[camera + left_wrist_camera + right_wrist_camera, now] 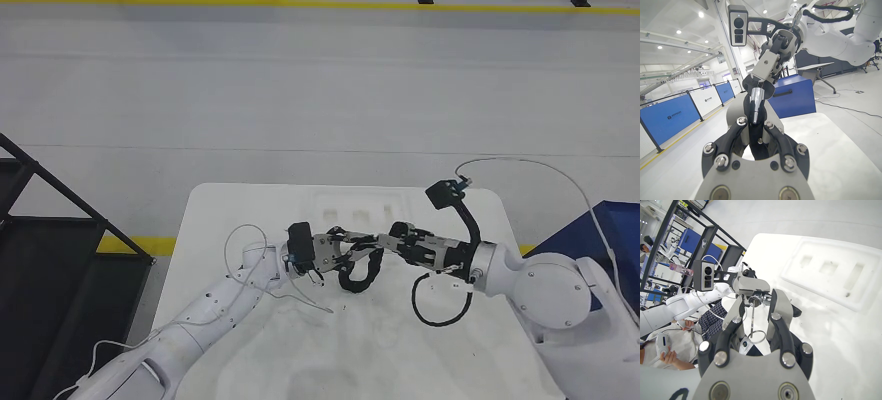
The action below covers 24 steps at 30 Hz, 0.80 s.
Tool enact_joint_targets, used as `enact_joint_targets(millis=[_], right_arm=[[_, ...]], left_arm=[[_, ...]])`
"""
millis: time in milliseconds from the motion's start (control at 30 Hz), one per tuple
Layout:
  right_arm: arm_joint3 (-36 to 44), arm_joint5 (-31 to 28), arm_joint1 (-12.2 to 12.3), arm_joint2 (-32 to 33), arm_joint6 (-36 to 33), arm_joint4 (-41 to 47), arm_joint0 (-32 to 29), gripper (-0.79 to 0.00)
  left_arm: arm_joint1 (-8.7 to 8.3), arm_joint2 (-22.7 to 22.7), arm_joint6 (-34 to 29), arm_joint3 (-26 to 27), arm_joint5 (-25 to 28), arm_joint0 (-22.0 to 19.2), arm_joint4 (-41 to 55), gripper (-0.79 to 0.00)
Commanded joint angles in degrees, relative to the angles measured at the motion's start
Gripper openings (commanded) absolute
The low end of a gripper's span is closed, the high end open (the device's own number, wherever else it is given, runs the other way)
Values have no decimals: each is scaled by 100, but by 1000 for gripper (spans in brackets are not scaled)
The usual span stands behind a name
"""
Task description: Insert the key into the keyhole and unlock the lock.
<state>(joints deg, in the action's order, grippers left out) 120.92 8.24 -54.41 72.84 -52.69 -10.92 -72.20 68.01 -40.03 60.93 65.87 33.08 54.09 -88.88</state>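
The left claw (755,123) holds the lock, a chrome cylinder (757,102) joined to a black braided cable (757,149). Both fingers pinch the cable just below the cylinder. The lock is held off the white desk (400,350), above its middle, and in the top view the cable hangs in a loop below the two claws. The slim silver metal key (752,319) is seated in the round keyhole (754,300) on the cylinder's end face. A thin wire ring (765,336) hangs from the key's outer end. The right claw (758,306) faces the keyhole end of the cylinder. Its fingers stand apart, one on each side of the key, with a visible gap on both sides. A white foam tray (838,247) with three rectangular recesses lies on the desk beyond the claws.
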Motion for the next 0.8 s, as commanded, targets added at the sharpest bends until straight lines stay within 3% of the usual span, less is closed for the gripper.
enact_joint_targets(millis=[0,100,133,167,533,767], right_arm=[[-36,-19,-1,28,27,38,7,-489],[-57,-96,-1,91,67,100,26,-403],[-46,-200,2,115,65,100,38,-151],[-44,-321,7,137,30,97,46,0],[-181,-2392,113,449,-641,-39,49,0],[-97,-3387,170,446,-722,-869,-3,0]], left_arm=[[15,3,17,-43,26,-3,23,-785],[39,3,43,-97,67,-10,61,-785],[46,1,52,-110,80,-12,72,-785],[53,-2,57,-127,92,-15,79,-785],[67,-168,-229,-186,975,3,693,-785],[43,-294,-792,-76,1757,7,1120,-785]])
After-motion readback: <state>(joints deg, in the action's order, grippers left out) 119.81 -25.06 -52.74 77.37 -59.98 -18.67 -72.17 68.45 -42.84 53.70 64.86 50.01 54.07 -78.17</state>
